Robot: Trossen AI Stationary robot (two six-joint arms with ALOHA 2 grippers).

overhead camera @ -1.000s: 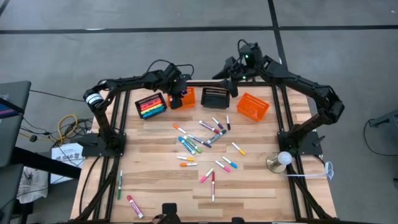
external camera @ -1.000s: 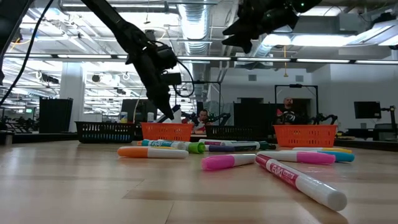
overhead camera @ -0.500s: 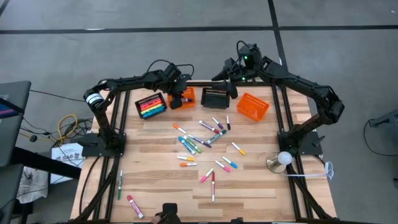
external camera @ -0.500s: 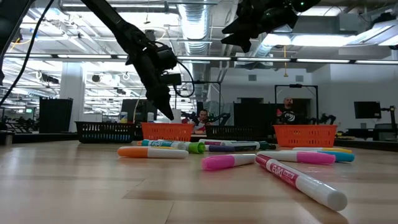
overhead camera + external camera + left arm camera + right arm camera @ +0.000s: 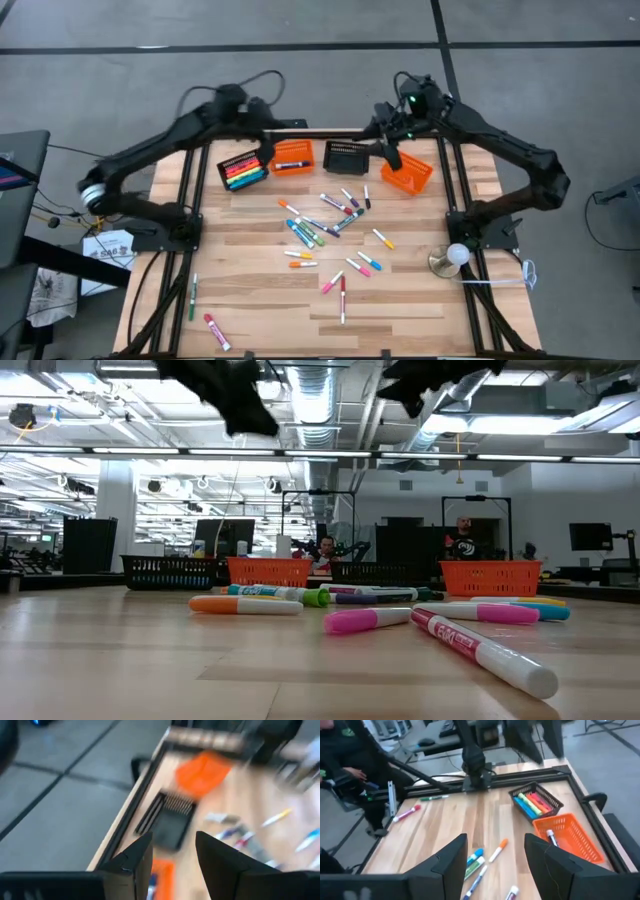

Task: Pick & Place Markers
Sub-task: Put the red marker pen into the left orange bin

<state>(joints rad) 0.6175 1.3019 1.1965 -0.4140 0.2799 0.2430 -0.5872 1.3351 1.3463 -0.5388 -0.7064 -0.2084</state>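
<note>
The markers [image 5: 325,228] mostly lie loose in the middle of the desk [image 5: 250,300], a scatter of pink, green, blue and orange caps, with a few strays near the front left corner [image 5: 205,318] well apart from the rest. Some sorting looks done: the black basket [image 5: 241,169] at the back left holds a row of coloured markers, and the orange basket [image 5: 292,157] just beside it has at least one white-barrelled marker in it, visible from the right wrist view. The second black basket [image 5: 347,156] and the far orange basket [image 5: 407,170] show nothing inside that I can make out. So I'd judge the job only partly along, with most of the pile left to move. The left gripper [image 5: 173,854] hangs high above the back edge near the orange basket, its fingers apart with nothing between them. The right gripper [image 5: 496,851] hovers over the back of the desk by the far orange basket, fingers likewise spread and empty. By the right arm's base sits a small round stand with a white ball [image 5: 455,256]; it is away from the pile. Cables trail on the floor to the left. A person sits beyond the desk, clear of the arms.
</note>
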